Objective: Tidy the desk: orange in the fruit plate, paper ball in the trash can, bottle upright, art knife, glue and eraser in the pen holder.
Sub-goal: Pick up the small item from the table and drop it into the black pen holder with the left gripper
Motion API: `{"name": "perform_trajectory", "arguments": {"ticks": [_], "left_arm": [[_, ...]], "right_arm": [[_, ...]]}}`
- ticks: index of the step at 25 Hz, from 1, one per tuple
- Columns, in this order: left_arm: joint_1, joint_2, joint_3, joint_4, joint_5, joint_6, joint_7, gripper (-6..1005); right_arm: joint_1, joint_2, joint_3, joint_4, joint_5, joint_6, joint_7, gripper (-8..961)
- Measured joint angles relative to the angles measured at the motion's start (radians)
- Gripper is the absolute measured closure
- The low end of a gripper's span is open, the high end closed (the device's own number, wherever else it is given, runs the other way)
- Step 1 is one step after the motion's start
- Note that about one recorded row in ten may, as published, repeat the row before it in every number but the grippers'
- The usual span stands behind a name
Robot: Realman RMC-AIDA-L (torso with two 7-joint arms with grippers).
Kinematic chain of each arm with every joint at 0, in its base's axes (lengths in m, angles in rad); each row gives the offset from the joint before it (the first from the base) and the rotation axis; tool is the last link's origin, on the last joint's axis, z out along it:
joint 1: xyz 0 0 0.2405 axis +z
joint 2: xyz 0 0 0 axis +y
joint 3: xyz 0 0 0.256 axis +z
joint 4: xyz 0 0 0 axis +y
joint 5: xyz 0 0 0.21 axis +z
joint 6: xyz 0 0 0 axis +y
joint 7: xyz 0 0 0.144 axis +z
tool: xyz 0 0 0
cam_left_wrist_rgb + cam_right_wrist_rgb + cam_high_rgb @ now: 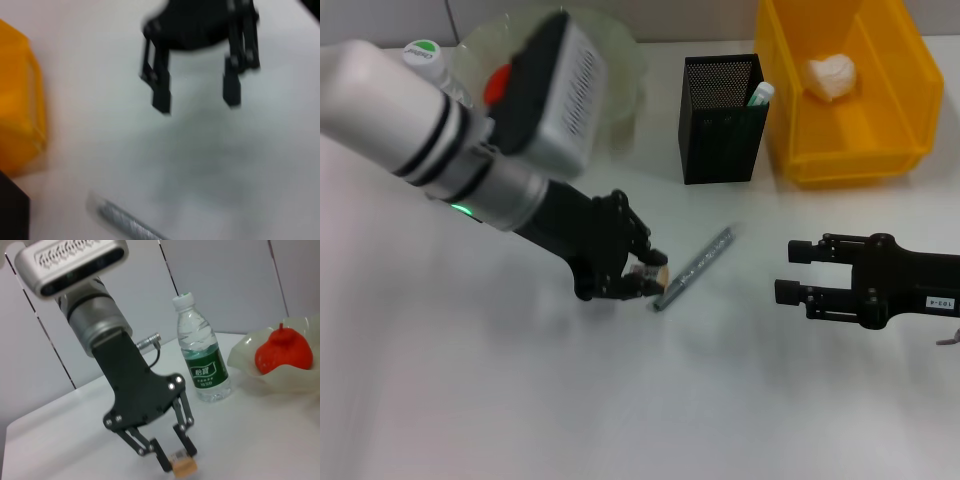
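My left gripper (pixel 642 280) is low over the middle of the table, shut on a small tan eraser (pixel 655 272), which also shows between its fingers in the right wrist view (pixel 183 468). The grey art knife (pixel 696 267) lies just right of it. My right gripper (pixel 788 272) hovers open to the right of the knife. The black mesh pen holder (pixel 721 125) holds a glue stick (pixel 760 94). A paper ball (pixel 831 77) lies in the yellow trash can (pixel 895 120). The bottle (pixel 202 357) stands upright beside the fruit plate (pixel 240 357) holding the orange (pixel 283 350).
My left arm's wrist camera (pixel 560 85) hides much of the fruit plate in the head view. The trash can and pen holder stand along the back right. In the left wrist view the open right gripper (pixel 197 102) faces the knife (pixel 127 224).
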Motion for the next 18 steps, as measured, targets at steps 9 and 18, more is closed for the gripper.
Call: {"name": "perform_trajectory", "arguments": {"ticks": [9,18], "left_arm": [[0.074,0.001,-0.236,-0.068,-0.240,0.108,0.076,732],[0.113,-0.005,-0.289,-0.283,-0.584,0.020,0.184,731]], "right_arm": [[0.008,-0.003,0.000,0.000,-0.003,-0.014,0.000,288],[0.007,-0.003,-0.006,-0.002,-0.004,-0.016,-0.009,291]]}}
